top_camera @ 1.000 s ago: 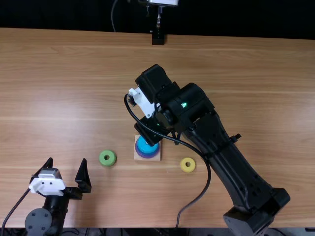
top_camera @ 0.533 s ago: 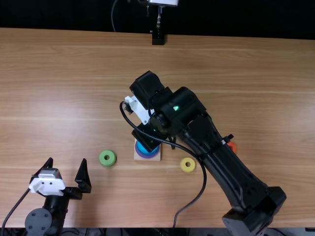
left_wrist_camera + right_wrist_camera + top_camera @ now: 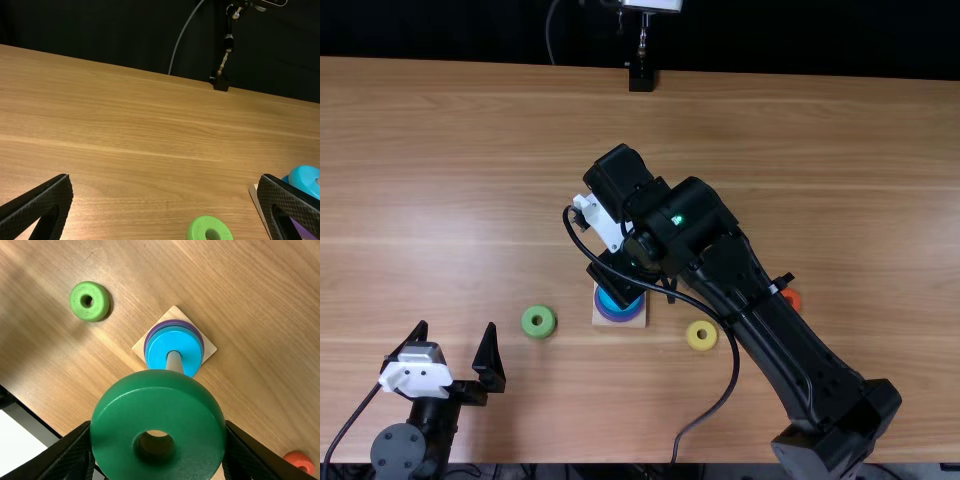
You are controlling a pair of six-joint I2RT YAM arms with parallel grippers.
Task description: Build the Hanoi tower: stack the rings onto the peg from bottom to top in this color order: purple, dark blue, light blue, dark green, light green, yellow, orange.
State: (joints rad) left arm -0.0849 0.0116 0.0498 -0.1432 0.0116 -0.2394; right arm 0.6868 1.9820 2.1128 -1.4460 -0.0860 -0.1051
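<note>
From where I stand, I can't make out any readable text, label, brand, number or sign.
</note>
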